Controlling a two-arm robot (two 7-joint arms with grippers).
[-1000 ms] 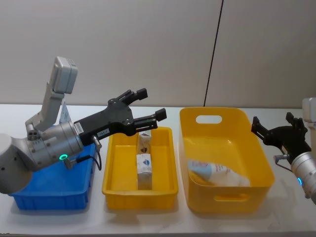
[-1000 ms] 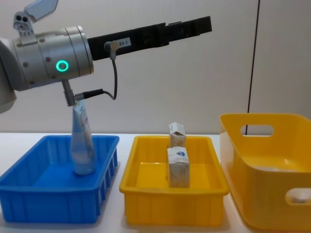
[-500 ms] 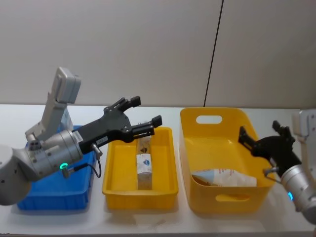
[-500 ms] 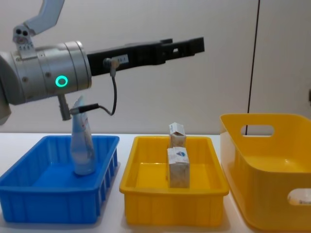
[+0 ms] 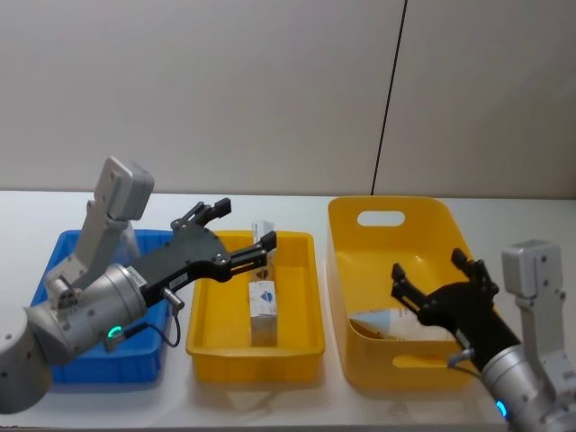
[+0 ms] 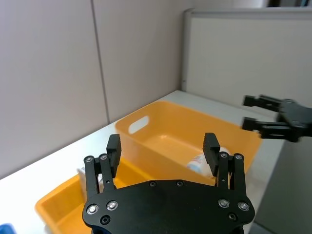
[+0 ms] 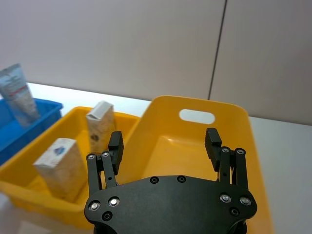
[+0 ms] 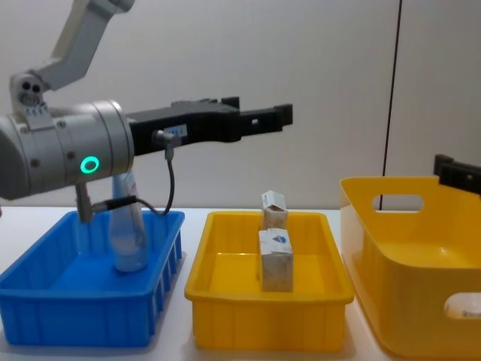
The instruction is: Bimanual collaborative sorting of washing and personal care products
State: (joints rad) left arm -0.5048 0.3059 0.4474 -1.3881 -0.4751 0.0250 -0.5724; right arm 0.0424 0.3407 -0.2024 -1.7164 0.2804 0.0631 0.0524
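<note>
Head view: the left pincer [image 5: 245, 225] is spread and empty above the yellow tray [image 5: 252, 364], which holds two upright cartons [image 5: 262, 301]. The right pincer [image 5: 436, 270] is spread over the deep yellow bin [image 5: 423, 209], where a squeeze tube [image 5: 369, 322] lies. Wrist views: both pincers' jaws are wide apart. Chest view: a second tube [image 8: 129, 233] stands in the blue bin [image 8: 75, 320].

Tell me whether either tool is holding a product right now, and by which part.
Nothing is held. The left tool and the right tool are both open with nothing between their fingers.
</note>
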